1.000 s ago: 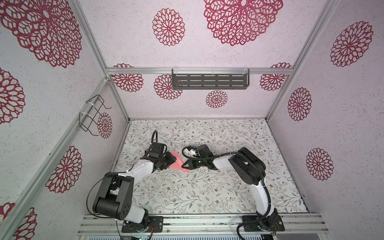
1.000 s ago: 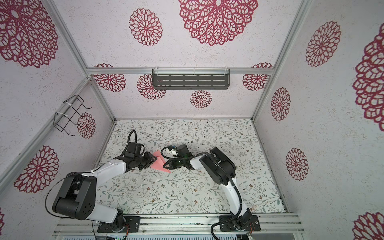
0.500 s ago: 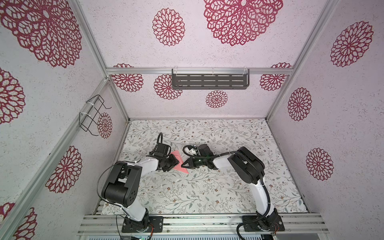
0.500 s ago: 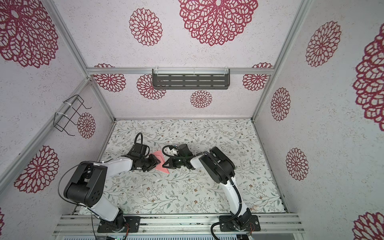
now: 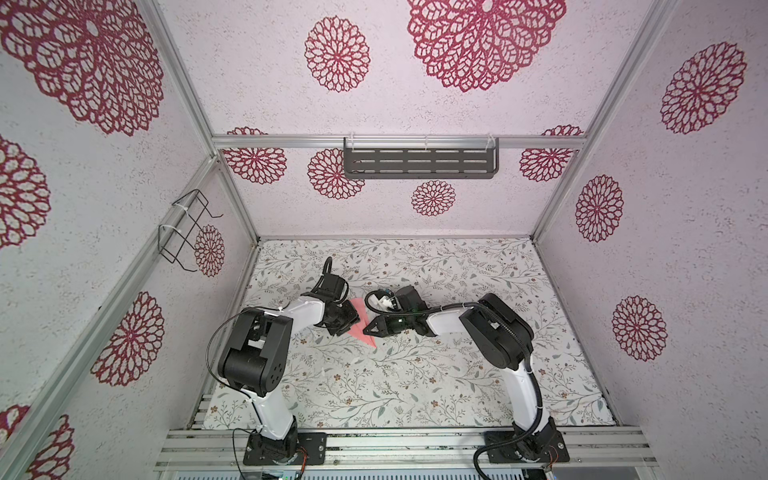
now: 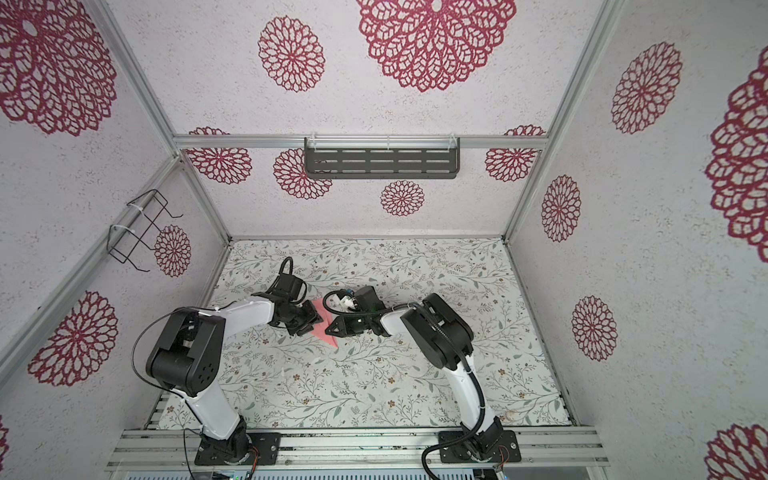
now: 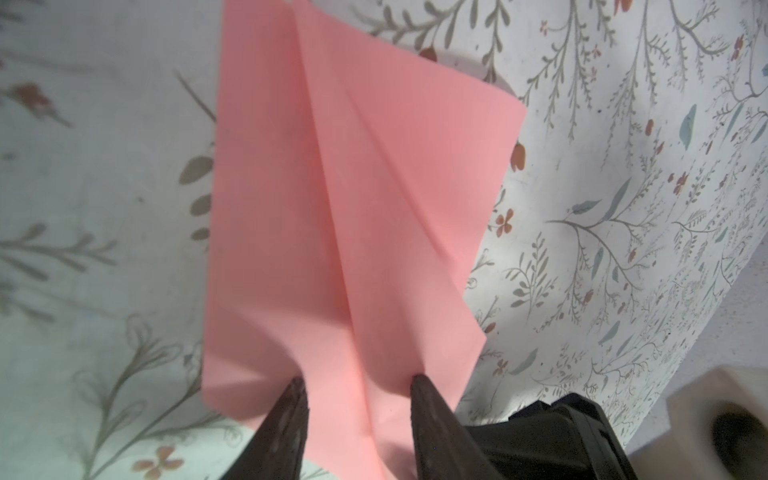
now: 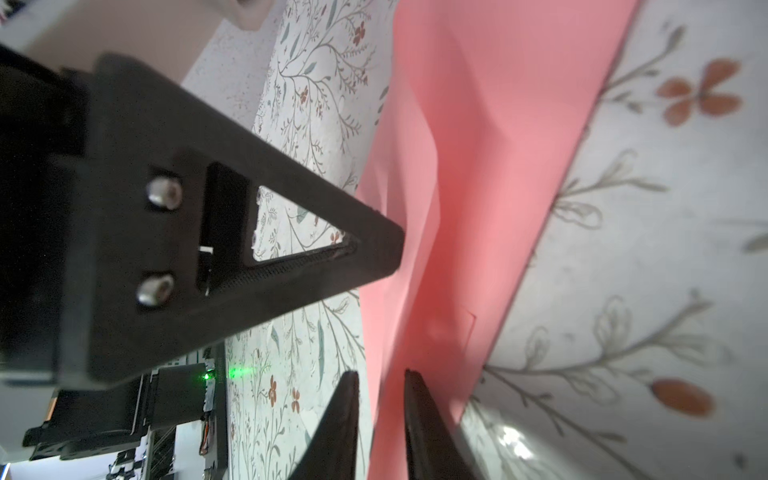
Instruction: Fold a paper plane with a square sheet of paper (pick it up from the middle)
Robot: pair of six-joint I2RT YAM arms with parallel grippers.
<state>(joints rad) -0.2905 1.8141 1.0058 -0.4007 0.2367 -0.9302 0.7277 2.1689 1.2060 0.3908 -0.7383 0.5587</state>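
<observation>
Floral tabletop (image 5: 415,374) (rosette-patterned walls (image 5: 291,208)) beneath paper plane (image 5: 360,328)

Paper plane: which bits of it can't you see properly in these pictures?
Both top views: the paper plane is tiny, and the left hand and right hand cover its sides, so folds are unreadable.
Left wrist view: one end runs off the picture edge; the hand's fingers cover part of the other.
Right wrist view: blurred, and it runs off two edges.

Floral mat (image 5: 415,374) lay flat. Dark slotted shelf (image 5: 419,163) hung on wall beyond mat's far edge; wire rack (image 5: 188,227) hung above mat's left side.
</observation>
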